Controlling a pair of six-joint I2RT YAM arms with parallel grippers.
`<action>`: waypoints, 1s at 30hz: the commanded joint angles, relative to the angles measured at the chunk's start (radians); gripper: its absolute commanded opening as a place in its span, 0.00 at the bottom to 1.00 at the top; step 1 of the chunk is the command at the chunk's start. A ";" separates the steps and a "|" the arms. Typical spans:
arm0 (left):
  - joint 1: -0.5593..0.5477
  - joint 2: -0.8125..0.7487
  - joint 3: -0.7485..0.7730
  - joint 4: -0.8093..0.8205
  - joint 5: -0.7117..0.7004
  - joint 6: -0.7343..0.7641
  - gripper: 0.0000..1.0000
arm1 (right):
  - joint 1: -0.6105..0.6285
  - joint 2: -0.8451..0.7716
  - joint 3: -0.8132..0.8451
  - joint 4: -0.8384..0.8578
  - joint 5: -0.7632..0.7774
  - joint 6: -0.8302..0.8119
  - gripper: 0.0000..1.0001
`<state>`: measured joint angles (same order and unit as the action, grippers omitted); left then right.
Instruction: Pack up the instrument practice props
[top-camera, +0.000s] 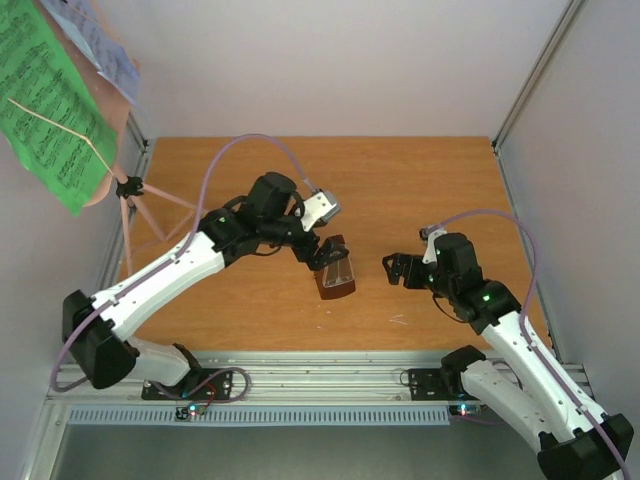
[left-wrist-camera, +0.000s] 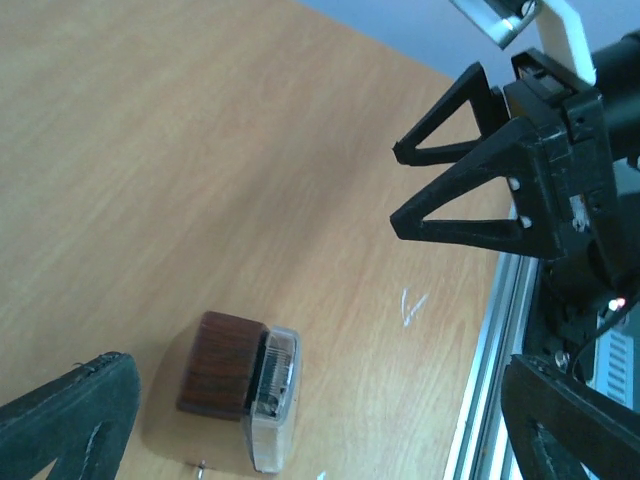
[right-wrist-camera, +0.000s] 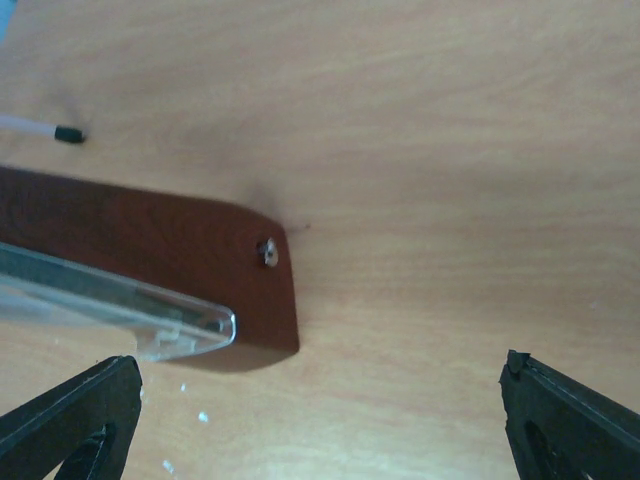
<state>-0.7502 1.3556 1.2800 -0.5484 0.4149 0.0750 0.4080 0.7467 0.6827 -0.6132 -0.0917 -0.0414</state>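
On the table (top-camera: 430, 180), the metronome (top-camera: 336, 274) stood upright below your left gripper (top-camera: 320, 256) (fingers spread, empty, like the right gripper (top-camera: 392, 270)), so you needed to straddle its wooden body before closing.

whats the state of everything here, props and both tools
metronome: standing upright on the table, clear cover on, not gripped
music stand: upright at the far left corner, tripod legs spread, not folded
music sheets: resting on the stand's desk, not packed
left tool: open, above the metronome, holding nothing
right tool: open, empty, beside the metronome
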 joint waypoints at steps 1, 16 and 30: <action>-0.018 0.063 0.059 -0.066 0.026 0.079 0.99 | -0.018 -0.025 -0.033 0.022 -0.144 0.040 0.99; -0.023 0.203 0.071 -0.055 -0.056 0.136 0.99 | -0.019 -0.152 -0.063 -0.030 -0.183 0.040 0.98; -0.023 0.210 0.046 -0.047 -0.079 0.173 0.48 | -0.018 -0.203 -0.064 -0.065 -0.183 0.040 0.99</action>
<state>-0.7692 1.5696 1.3167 -0.6167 0.3420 0.2321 0.3962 0.5549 0.6273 -0.6518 -0.2634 -0.0151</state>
